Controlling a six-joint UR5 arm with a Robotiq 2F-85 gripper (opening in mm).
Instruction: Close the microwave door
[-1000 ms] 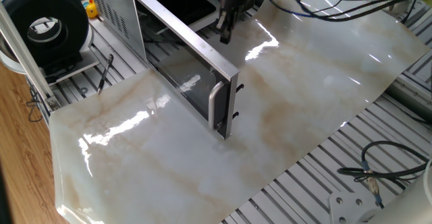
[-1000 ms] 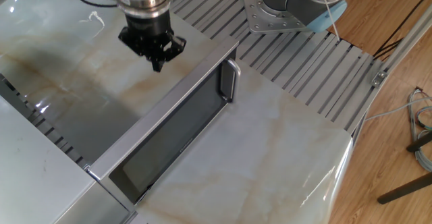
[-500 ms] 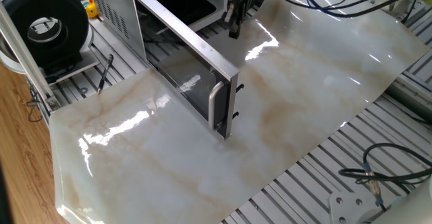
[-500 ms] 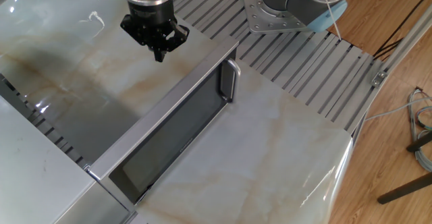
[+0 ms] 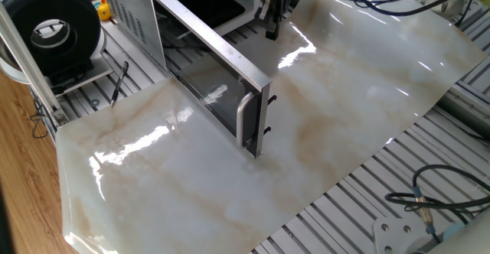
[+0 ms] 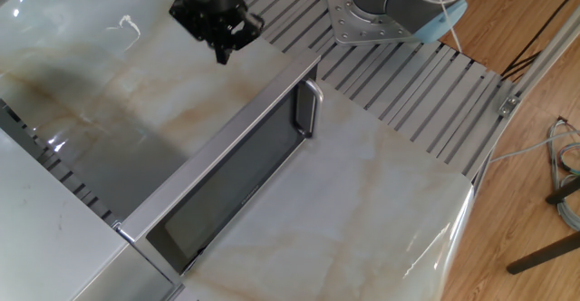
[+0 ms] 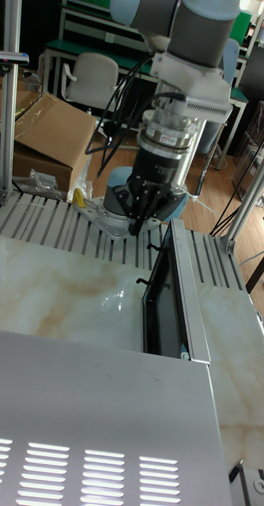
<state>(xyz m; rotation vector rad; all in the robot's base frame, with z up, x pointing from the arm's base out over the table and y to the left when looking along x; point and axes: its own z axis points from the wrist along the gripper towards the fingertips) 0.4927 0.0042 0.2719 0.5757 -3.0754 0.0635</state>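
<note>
A glossy marbled counter (image 5: 344, 109) lies over a ribbed aluminium bench, with wood floor along the edges and, in the tall fixed view, office chairs and a cardboard box (image 7: 45, 130) behind the arm.

Taking the microwave door as landmark and going left to right in one fixed view: well to the left of the door stands a round black-and-white spool device (image 5: 50, 28), with a small yellow object (image 5: 103, 9) beside it. Next comes the microwave (image 5: 138, 13), its vented side wall facing the camera. The microwave door (image 5: 214, 78) stands swung wide open, upright on edge, reaching out from the oven across the counter, with its vertical bar handle (image 5: 243, 120) at the free end. It has not moved compared with a second ago.

To the right of the door, on the cavity side, hangs the gripper (image 5: 271, 30), pointing down, clear of the door and of the counter. Its fingers are pressed together to a narrow tip with nothing between them. Over the last second it has shifted away from the door's middle, farther along toward the free end and slightly outward; in the other fixed view the gripper (image 6: 223, 54) now sits just beyond the door's top rail near the handle (image 6: 308, 109).

The tall fixed view shows the gripper (image 7: 136, 229) just left of the door's top edge.
</note>
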